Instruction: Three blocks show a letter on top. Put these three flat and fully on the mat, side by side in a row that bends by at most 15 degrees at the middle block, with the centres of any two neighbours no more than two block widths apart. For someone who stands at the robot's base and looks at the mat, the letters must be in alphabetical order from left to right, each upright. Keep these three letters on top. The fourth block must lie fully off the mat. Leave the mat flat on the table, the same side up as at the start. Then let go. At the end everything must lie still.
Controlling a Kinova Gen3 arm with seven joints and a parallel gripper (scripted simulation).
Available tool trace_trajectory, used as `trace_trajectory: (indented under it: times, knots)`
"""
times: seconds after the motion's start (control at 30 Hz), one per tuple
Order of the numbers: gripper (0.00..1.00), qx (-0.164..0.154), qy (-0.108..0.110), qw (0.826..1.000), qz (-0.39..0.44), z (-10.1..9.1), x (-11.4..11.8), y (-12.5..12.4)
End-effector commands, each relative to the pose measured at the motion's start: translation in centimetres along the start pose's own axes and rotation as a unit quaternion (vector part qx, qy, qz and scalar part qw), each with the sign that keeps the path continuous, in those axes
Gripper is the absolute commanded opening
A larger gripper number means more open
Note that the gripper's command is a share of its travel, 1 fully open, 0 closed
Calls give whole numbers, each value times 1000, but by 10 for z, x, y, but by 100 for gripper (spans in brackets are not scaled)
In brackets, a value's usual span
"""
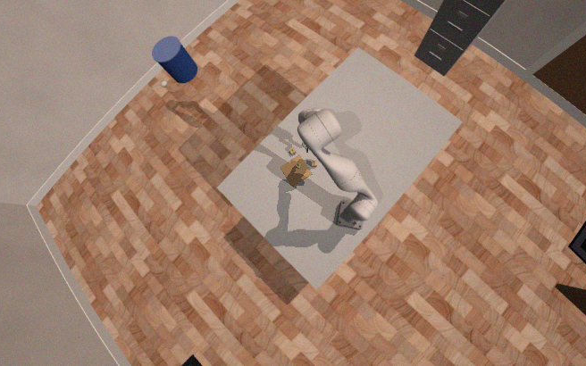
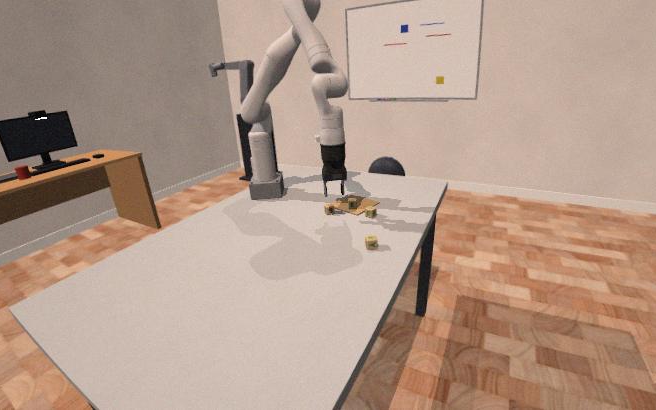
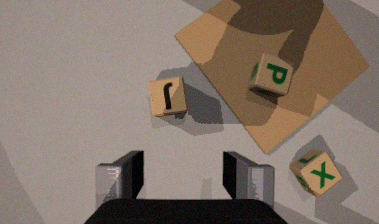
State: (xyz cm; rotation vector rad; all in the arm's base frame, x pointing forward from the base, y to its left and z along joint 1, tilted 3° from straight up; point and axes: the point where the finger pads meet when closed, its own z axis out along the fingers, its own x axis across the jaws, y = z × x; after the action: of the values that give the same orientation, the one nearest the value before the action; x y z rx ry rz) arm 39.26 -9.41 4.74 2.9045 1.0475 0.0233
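black-lettered block [image 1: 313, 163] [image 2: 329, 209] [image 3: 167, 96]: letter's long axis runs nearly vertical in wrist view.

Pale Walls Framed a Wood-Floored Room

Plain walls [image 2: 575, 132] met a patchwork wood floor [image 1: 149, 218] [image 2: 549, 244]. A grey-topped table [image 1: 405, 100] [image 2: 193, 295] cast a shadow on it. In the exterior view, a whiteboard [image 2: 412, 56] hung behind the table, while a wooden desk [image 2: 134, 188] bore a dark monitor [image 2: 35, 136] and a red cup [image 2: 22, 172]. From above, a blue cylinder [image 1: 179, 63] stood near a wall.

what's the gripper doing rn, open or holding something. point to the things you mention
Gripper [image 1: 305, 146] [image 2: 334, 194] [image 3: 183, 168]: open, holding nothing, poised above the table [image 1: 405, 104] [image 2: 193, 305] [image 3: 50, 75].
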Motion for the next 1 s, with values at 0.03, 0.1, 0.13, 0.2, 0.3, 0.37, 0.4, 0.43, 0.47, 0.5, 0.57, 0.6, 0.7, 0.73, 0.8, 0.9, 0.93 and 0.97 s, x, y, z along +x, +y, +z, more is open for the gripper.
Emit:
trace_trajectory:
  times: [0.03, 0.1, 0.13, 0.2, 0.3, 0.37, 0.4, 0.43, 0.47, 0.5, 0.57, 0.6, 0.7, 0.73, 0.8, 0.9, 0.93, 0.97]
  knots:
    - [100, -1, 0, 1000, 1, 0, 1, 3]
    - [100, -1, 0, 1000, 1, 0, 3, 8]
    - [100, -1, 0, 1000, 1, 0, 3, 8]
    - [100, -1, 0, 1000, 1, 0, 3, 8]
    - [100, -1, 0, 1000, 2, 1, 6, 14]
    - [100, -1, 0, 1000, 2, 1, 6, 14]
    - [100, -1, 0, 1000, 2, 1, 6, 14]
    - [100, -1, 0, 1000, 2, 1, 6, 14]
    - [100, -1, 0, 1000, 2, 1, 6, 14]
    - [100, -1, 0, 1000, 2, 1, 6, 14]
    - [100, -1, 1, 1000, 2, 1, 9, 21]
    - [100, -1, 1, 1000, 2, 1, 9, 21]
    - [100, -1, 1, 1000, 2, 1, 9, 21]
    - [100, -1, 1, 1000, 2, 1, 9, 21]
    - [100, -1, 1, 1000, 2, 1, 9, 21]
    - [100, -1, 1, 1000, 3, 1, 13, 29]
    - [100, -1, 1, 1000, 3, 1, 13, 29]
    - [100, -1, 1, 1000, 3, 1, 13, 29]
